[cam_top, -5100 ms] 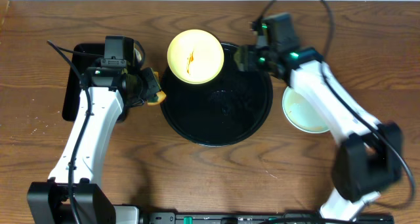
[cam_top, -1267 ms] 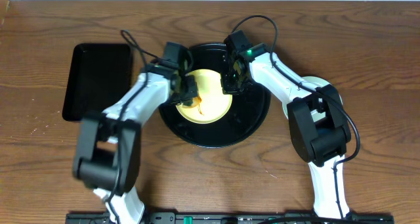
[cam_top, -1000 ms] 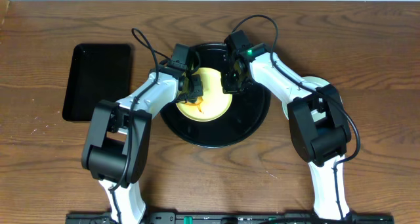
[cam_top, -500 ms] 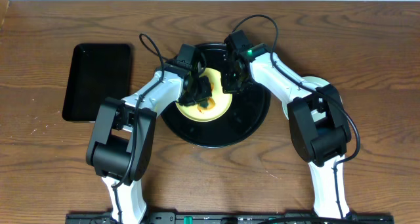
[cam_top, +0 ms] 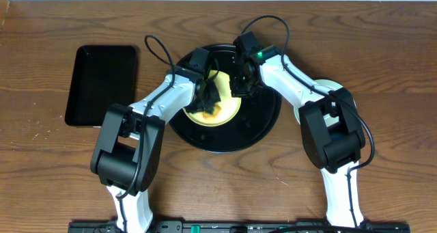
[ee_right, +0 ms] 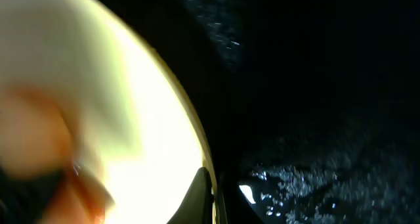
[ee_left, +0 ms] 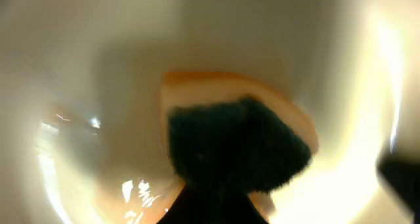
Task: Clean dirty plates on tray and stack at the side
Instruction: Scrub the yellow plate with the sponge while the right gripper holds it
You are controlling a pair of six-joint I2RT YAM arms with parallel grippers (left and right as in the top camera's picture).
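Observation:
A pale yellow plate (cam_top: 229, 107) lies in the round black tray (cam_top: 263, 127), and it fills the left wrist view (ee_left: 98, 66). My left gripper (cam_top: 207, 96) is shut on an orange sponge (ee_left: 236, 145) with a dark scrub face, pressed down on the middle of the plate. The sponge's orange edge (cam_top: 204, 112) shows beside the fingers. My right gripper (cam_top: 240, 84) is shut on the plate's right rim (ee_right: 190, 138), one finger (ee_right: 200, 191) inside the rim and the other outside over the tray floor (ee_right: 315, 86). Any sauce under the sponge is hidden.
A rectangular black tray (cam_top: 102, 83) lies at the left. A pale plate (cam_top: 330, 87) sits on the table right of the round tray, mostly hidden under my right arm. Cables loop above both wrists.
My left gripper has brought the sponge down and to the right, onto the plate's middle. The right gripper has come down and shut on the rim.

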